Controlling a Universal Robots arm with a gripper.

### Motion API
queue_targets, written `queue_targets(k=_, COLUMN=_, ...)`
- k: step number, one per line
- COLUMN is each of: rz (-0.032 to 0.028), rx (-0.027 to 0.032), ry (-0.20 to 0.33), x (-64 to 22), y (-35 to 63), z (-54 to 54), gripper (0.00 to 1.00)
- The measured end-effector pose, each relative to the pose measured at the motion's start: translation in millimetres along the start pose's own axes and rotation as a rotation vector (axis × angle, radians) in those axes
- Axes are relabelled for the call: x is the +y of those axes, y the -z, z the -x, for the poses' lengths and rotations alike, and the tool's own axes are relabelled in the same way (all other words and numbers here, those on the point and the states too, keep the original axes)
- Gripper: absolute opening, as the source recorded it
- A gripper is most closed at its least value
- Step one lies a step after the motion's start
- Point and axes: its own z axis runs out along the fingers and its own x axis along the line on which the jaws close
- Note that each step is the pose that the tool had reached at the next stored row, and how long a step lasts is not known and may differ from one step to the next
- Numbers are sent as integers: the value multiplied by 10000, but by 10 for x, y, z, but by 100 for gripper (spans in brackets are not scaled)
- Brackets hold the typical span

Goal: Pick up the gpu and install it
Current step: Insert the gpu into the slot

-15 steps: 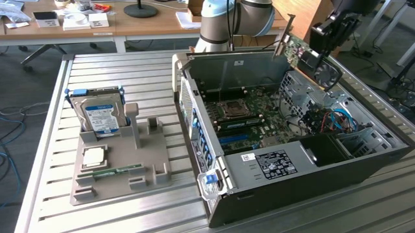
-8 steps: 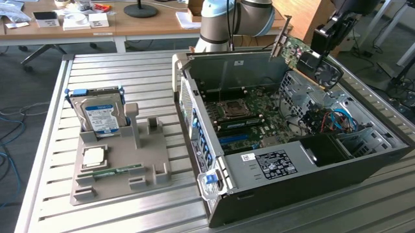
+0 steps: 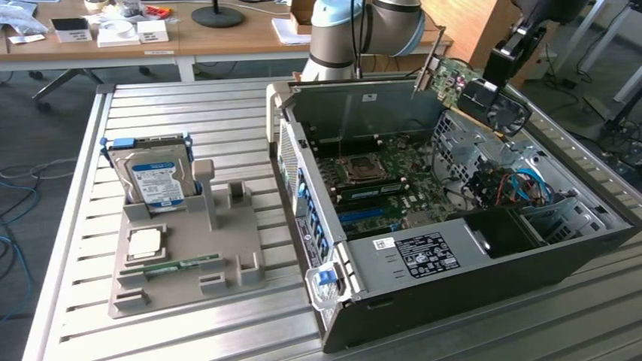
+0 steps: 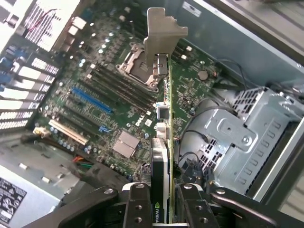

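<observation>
Green graphics card (image 4: 160, 152) is clamped tight inside the gripper (image 4: 163, 191); in the exterior view, at one o'clock from the motherboard (image 3: 386, 177).

Open PC case (image 3: 351, 105), clear air over the motherboard (image 4: 95, 109) under the gpu (image 3: 456, 77); drive cage (image 4: 237, 137) and cables (image 3: 512, 188) crowd one side (power supply (image 3: 422, 252) the other).
</observation>
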Motion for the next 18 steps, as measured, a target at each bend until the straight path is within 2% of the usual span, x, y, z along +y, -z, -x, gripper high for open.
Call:
queue_targets(k=9, rz=17, rx=65, ry=1234, x=0, y=-2, z=0, gripper=27)
queue_targets(k=18, rz=18, rx=70, ry=1322, x=0, y=-1, z=0, gripper=27)
